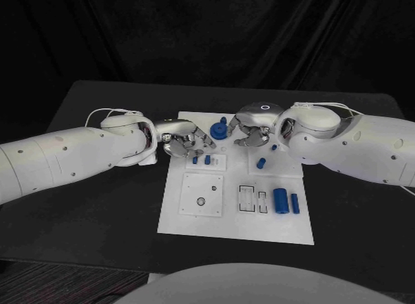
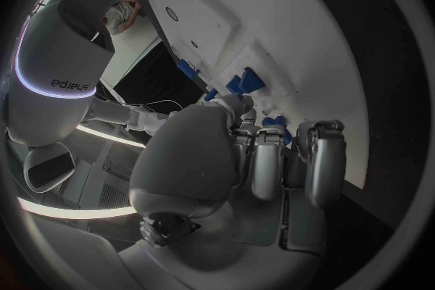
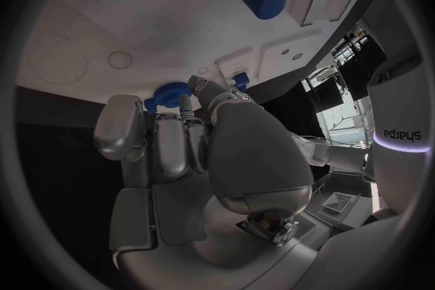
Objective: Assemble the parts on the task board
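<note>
Blue part (image 1: pixel 220 131) lying flat at task board (image 1: pixel 235 228) far edge, between both hands; right hand (image 1: pixel 250 134) nearer, fingers curling beside it, grip unclear; left hand (image 1: pixel 183 140) curling, not holding it.

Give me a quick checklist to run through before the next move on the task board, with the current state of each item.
1. Task board lies flat on the table: ok.
2. Left hand is over the board's far end: ok.
3. Right hand is over the far end too, near the blue gear-like part: ok.
4. Which hand, if either, grips that part: not the left; for the right, cannot tell, fingers hide the contact.
5. Large blue cylinder and the slim blue piece lie untouched near the slots: ok.
6. Room between the two hands: not ok, they sit very close together.
</note>
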You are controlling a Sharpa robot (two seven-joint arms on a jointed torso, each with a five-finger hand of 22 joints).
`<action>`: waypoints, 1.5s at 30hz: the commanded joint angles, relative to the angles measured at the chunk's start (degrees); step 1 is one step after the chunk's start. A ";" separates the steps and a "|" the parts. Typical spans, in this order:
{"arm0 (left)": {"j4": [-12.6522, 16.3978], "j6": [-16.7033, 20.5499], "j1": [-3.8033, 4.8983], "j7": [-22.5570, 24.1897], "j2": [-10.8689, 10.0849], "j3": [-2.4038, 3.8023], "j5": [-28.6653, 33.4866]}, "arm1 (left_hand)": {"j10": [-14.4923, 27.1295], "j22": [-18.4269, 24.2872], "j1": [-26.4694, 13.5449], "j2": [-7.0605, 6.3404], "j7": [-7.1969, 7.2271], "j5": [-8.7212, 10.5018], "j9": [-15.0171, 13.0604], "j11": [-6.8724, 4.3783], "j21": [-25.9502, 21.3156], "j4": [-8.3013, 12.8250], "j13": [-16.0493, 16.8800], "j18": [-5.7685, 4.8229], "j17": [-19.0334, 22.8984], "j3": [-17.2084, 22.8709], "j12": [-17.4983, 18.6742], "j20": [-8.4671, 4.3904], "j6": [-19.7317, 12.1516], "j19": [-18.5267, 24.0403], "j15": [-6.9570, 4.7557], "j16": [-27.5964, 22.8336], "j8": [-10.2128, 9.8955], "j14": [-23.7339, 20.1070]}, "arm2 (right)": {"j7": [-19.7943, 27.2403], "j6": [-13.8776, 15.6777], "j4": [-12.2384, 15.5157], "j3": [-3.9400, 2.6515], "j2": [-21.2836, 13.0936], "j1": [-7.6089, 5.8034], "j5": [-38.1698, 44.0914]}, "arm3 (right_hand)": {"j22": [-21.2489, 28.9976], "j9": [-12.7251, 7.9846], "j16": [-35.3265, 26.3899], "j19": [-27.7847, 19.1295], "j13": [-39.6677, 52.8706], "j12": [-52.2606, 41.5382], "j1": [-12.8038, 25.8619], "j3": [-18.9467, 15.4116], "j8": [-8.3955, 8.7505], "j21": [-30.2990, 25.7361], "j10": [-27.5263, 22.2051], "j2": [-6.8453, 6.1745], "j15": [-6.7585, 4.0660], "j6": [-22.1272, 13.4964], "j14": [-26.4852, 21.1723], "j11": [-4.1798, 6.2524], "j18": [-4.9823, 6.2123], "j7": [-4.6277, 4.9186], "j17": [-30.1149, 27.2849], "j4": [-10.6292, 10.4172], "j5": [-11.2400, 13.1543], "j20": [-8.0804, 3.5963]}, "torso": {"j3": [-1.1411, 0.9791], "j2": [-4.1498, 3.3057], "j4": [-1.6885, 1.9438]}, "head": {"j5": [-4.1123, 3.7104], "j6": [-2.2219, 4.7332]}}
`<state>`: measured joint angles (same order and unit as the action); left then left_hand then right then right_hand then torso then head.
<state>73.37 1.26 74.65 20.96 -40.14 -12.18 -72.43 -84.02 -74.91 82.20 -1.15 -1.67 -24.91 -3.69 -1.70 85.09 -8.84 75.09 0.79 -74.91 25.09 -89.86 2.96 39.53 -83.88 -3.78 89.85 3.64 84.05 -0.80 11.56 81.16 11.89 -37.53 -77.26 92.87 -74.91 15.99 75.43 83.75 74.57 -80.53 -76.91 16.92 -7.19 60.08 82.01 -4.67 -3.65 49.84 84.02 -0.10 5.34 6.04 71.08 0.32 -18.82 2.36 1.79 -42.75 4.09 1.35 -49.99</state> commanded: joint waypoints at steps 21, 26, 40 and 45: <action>1.14 27.61 1.56 11.84 -9.32 0.06 -1.50 | 4.13 -11.52 4.10 -6.61 -0.58 12.33 -1.19 0.90 -3.95 2.97 6.14 1.83 -15.02 -1.70 8.80 0.44 12.32 3.34 0.86 0.11 3.10 5.86 | 2.53 5.08 0.41 -0.03 0.35 0.18 1.86 | -8.96 -1.10 0.66 0.49 0.93 -0.66 -0.45 0.12 0.70 2.20 0.60 -0.27 -1.40 1.08 2.84 1.52 -0.62 -1.65 0.40 -0.42 3.88 -1.02 | 0.01 0.00 0.48 | -0.06 -0.01; -0.52 29.87 2.26 10.81 -8.69 0.06 -9.20 | 33.91 -11.57 5.60 -8.33 -0.62 15.05 -1.32 2.22 -4.09 0.31 -27.82 1.81 -10.91 -0.21 50.50 1.38 15.03 3.04 1.50 -2.72 3.54 1.73 | 2.32 6.50 2.29 -0.03 -1.97 0.16 1.91 | -8.98 -1.10 0.68 0.50 1.01 -0.71 -0.43 0.09 0.55 2.31 0.67 -0.18 -1.41 1.50 2.85 1.52 -0.64 -1.61 0.41 -0.53 4.01 -1.05 | 0.03 0.03 0.82 | -0.56 -0.01; -2.80 30.07 3.97 9.55 -4.99 0.06 -20.20 | 29.89 -11.13 7.09 -7.80 1.36 15.13 -0.62 0.40 -6.16 -2.07 -45.87 2.10 -6.32 -3.61 67.86 2.85 14.75 3.74 0.19 -5.98 0.67 -0.74 | 0.79 5.60 5.17 -0.03 -5.10 0.11 2.40 | -9.12 -1.37 1.05 0.60 1.18 -0.81 -1.09 0.17 0.62 3.11 0.80 -0.21 -1.35 1.92 2.93 1.46 -0.76 -1.57 0.80 -0.39 3.65 -1.06 | 0.20 0.03 0.18 | -0.89 -0.01; -2.51 29.16 4.02 8.43 -5.44 0.06 -20.51 | 30.27 -11.29 6.70 -6.87 1.68 14.76 -0.49 0.64 -5.96 -1.79 -35.22 2.03 -6.55 -5.73 54.97 3.06 14.76 3.31 0.28 -5.58 0.30 -0.47 | 0.95 4.80 3.42 -0.03 -3.05 0.09 4.02 | -9.38 -2.17 1.57 0.84 1.46 -1.00 -1.25 -0.08 1.58 4.45 1.02 -0.57 -1.73 0.88 3.08 2.01 -0.92 -2.37 1.33 -0.49 4.95 -1.30 | -0.02 -0.02 -0.20 | -0.32 -0.01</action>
<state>70.64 30.60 78.51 30.23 -45.33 -12.17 -90.90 -53.85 -74.90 89.22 -8.23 -0.21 -10.07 -4.23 -1.09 79.07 -10.65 38.84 2.64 -74.90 19.58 -33.76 5.68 54.28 -80.44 -3.49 84.02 4.09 83.34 1.11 16.63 85.13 11.90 -41.04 -77.18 95.02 -74.94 13.97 76.77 83.95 74.93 -81.28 -77.67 16.84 -5.81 64.35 83.15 -4.96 -4.97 50.84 84.19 1.48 5.38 3.96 72.37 -0.08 -14.14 1.33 1.88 -42.74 4.13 0.81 -49.99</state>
